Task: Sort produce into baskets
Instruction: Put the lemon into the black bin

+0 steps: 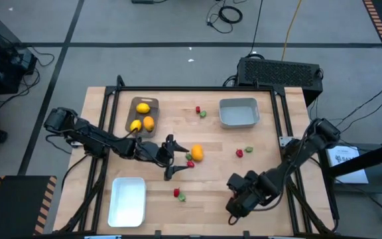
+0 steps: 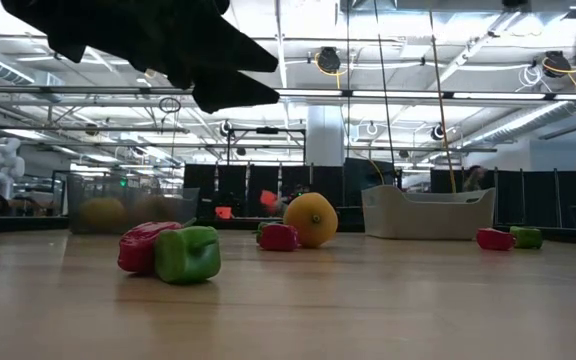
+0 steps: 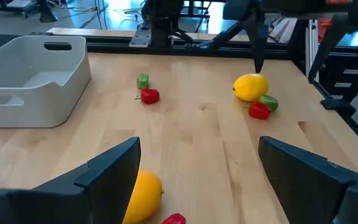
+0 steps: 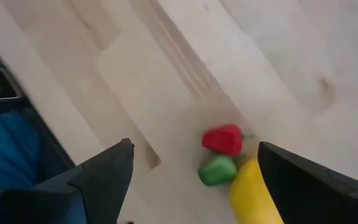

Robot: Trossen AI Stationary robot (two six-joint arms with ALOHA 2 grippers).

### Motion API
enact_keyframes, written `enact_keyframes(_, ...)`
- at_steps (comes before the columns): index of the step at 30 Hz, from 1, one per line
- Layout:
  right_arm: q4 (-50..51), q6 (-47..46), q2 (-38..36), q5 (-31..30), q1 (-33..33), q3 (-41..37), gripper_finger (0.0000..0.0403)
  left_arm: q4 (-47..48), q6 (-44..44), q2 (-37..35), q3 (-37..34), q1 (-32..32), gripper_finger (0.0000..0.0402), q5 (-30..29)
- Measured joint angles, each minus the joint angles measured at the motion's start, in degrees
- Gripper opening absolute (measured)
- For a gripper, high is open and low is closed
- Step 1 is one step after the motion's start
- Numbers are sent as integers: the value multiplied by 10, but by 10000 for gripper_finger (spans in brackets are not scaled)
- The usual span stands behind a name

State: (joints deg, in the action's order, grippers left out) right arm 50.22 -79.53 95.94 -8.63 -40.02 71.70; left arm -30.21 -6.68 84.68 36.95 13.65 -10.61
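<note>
From where I stand the sorting looks barely a third done. The brown-grey basket [image 1: 132, 106] at the far left of the surface [image 1: 211, 199] already holds three yellow and orange fruits [image 1: 142, 108], while the grey-blue basket [image 1: 238, 113] at the far right and the white basket [image 1: 127, 202] at the near left both look empty. Still loose are an orange fruit [image 1: 196, 153] mid-surface with a red piece beside it, a red-and-green pair [image 1: 200, 111] between the two far baskets, another pair [image 1: 244, 152] further right, and a pair [image 1: 178, 194] near the front. The left hand [image 1: 172, 157] hangs just beside the orange fruit, fingers spread wide and gripping nothing. The right hand [image 1: 239, 199] moves over the near right of the surface, likewise open and empty.
</note>
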Motion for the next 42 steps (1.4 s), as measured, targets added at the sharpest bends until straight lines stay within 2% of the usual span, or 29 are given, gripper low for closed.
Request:
enact_keyframes(7,72,-123,31,4,-26,0,329,-9,0,0,0,0,334,0)
enact_keyframes(12,123,-190,52,45,-41,0,329,-9,0,0,0,0,334,0)
enact_keyframes(17,121,-224,55,39,-53,0,329,-8,0,0,0,0,334,1)
enact_keyframes(30,138,-312,55,-33,-80,-21,329,-6,0,0,0,0,334,1)
enact_keyframes(42,86,-368,55,-35,-104,-74,329,-6,-1,0,1,0,334,1)
